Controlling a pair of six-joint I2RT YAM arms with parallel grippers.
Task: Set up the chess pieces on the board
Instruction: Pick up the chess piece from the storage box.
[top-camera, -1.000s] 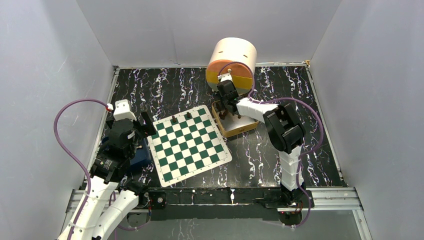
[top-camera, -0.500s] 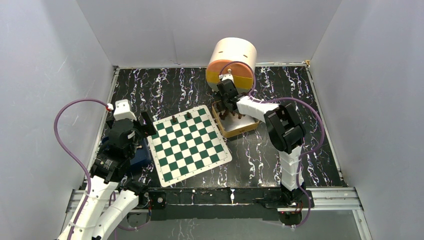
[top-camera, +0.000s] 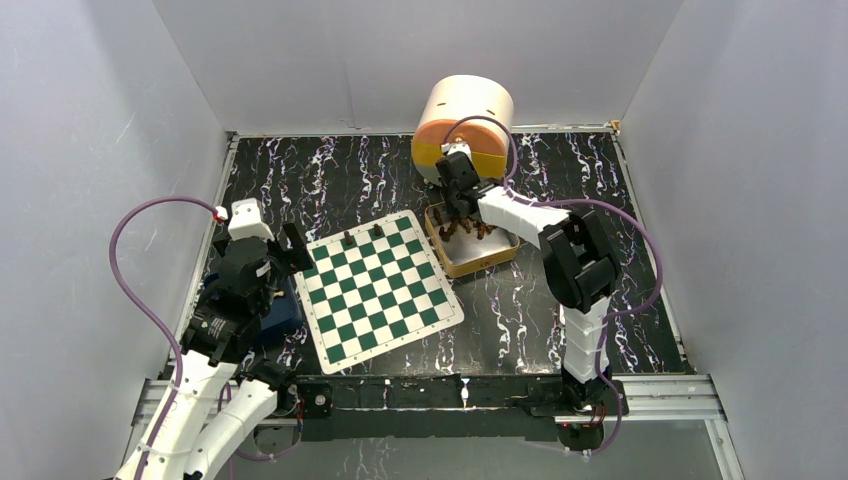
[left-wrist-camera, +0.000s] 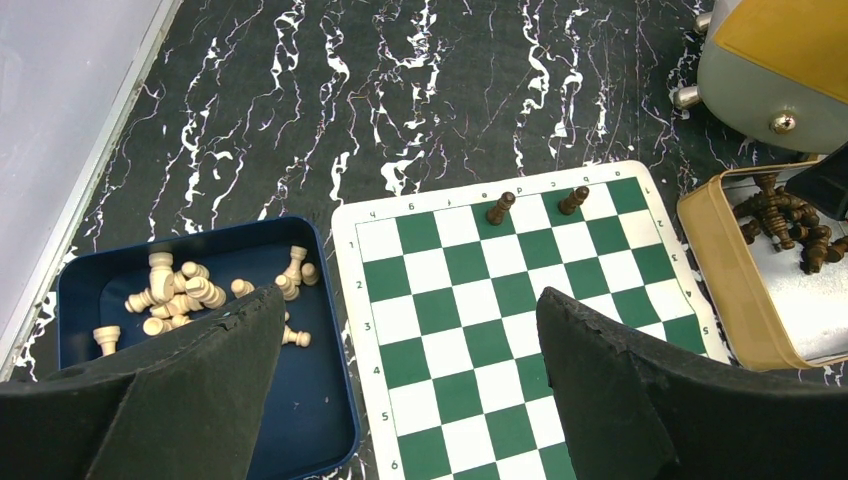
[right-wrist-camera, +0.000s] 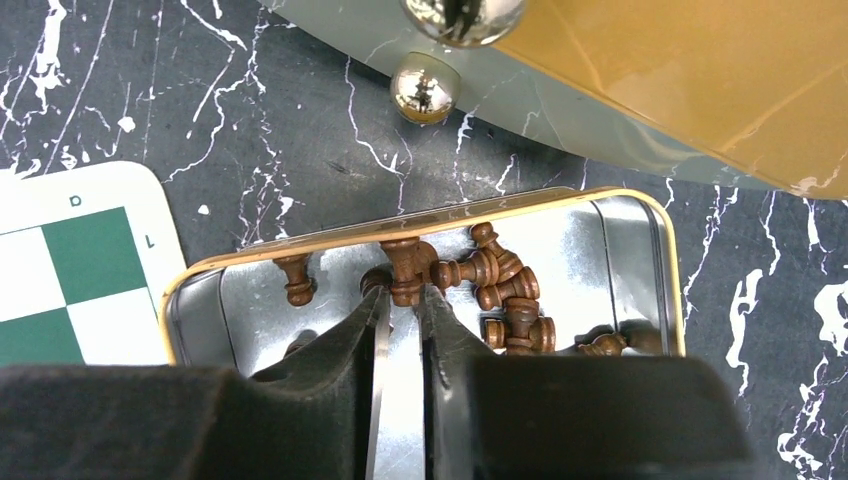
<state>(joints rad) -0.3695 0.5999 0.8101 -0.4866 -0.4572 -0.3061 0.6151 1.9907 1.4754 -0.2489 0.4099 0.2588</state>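
Marble table (right-wrist-camera: 150, 90), tin (right-wrist-camera: 620, 200) — chess piece (right-wrist-camera: 405, 265) pinched between right fingers (right-wrist-camera: 340, 345)

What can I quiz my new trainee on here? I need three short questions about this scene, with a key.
1. How many dark brown wooden chess pieces stand on the green-and-white checkered board?
2. True or false: the left gripper holds a piece.
3. Where do the pale cream pieces lie? A) deep blue rectangular tray B) tan metal tin C) the board
Key: 1 two; 2 false, its jaws stand open and empty; 3 A.
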